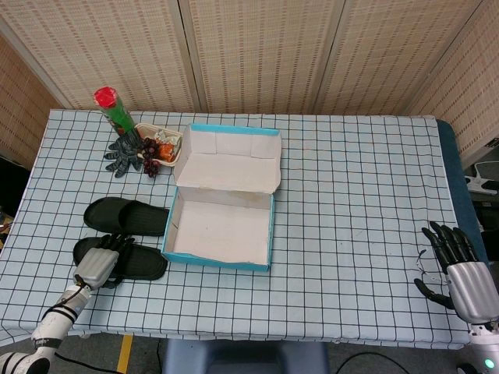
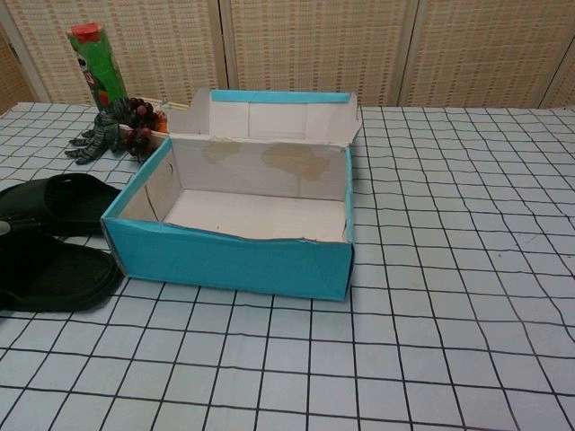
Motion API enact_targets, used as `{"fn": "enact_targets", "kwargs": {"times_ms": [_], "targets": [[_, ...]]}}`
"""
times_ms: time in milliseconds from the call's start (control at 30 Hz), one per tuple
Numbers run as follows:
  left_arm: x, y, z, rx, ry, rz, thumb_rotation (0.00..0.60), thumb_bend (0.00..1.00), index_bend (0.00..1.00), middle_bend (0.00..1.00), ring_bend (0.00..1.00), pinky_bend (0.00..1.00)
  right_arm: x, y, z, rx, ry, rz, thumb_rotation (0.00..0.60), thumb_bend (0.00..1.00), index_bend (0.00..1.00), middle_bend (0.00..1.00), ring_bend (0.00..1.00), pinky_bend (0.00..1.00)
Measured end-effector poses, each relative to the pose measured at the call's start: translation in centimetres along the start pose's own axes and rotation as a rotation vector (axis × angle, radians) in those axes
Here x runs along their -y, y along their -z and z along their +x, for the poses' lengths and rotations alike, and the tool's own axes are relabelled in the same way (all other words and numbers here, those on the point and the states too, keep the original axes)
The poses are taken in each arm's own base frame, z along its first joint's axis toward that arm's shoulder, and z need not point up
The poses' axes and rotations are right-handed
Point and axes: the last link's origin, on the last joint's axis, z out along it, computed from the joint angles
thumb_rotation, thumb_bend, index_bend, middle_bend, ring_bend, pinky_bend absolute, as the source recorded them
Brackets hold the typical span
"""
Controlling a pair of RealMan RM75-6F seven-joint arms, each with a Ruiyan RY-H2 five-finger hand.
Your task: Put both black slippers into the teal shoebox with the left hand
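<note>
Two black slippers lie side by side left of the teal shoebox [image 1: 215, 262]: the far slipper [image 1: 129, 217] and the near slipper [image 1: 139, 263]. The box stands open and empty, its white floor showing. My left hand [image 1: 98, 265] rests on the left end of the near slipper, dark fingers [image 1: 117, 245] stretched over its top; the slipper lies flat on the cloth. My right hand [image 1: 457, 269] hangs off the table's right front corner, fingers spread, holding nothing. In the chest view the near slipper [image 2: 56, 275], far slipper [image 2: 65, 203] and shoebox [image 2: 232, 261] show; the left hand is cut off at the edge.
The box lid [image 1: 228, 160] is folded back behind the box. At the back left stand a green can with a red top [image 1: 115, 110], a dark glove [image 1: 122, 153] and a small tray [image 1: 146, 128] with grapes and snacks. Checked cloth covers the table.
</note>
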Motion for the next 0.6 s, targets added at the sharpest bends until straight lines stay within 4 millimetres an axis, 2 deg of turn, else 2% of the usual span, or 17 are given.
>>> {"fn": "enact_targets", "kwargs": {"times_ms": [67, 200, 267, 600], "targets": [[0.1, -0.1, -0.1, -0.004, 0.013, 0.001, 0.600, 0.38, 0.30, 0.33, 0.25, 0.14, 0.0, 0.0, 0.0, 0.001, 0.000, -0.001, 0.600, 0.11, 0.00, 0.00, 0.00, 0.00], [0.4, -0.3, 0.0, -0.037, 0.040, 0.004, 0.600, 0.41, 0.47, 0.53, 0.42, 0.25, 0.0, 0.0, -0.1, 0.003, 0.001, -0.001, 0.600, 0.11, 0.00, 0.00, 0.00, 0.00], [0.6, -0.4, 0.0, -0.051, 0.050, 0.006, 0.600, 0.43, 0.54, 0.60, 0.47, 0.29, 0.0, 0.0, -0.1, 0.005, 0.002, -0.001, 0.600, 0.11, 0.00, 0.00, 0.00, 0.00], [1.3, 0.1, 0.0, -0.100, 0.045, 0.019, 0.600, 0.46, 0.62, 0.69, 0.56, 0.38, 0.1, -0.1, -0.2, 0.008, 0.002, -0.004, 0.600, 0.11, 0.00, 0.00, 0.00, 0.00]]}}
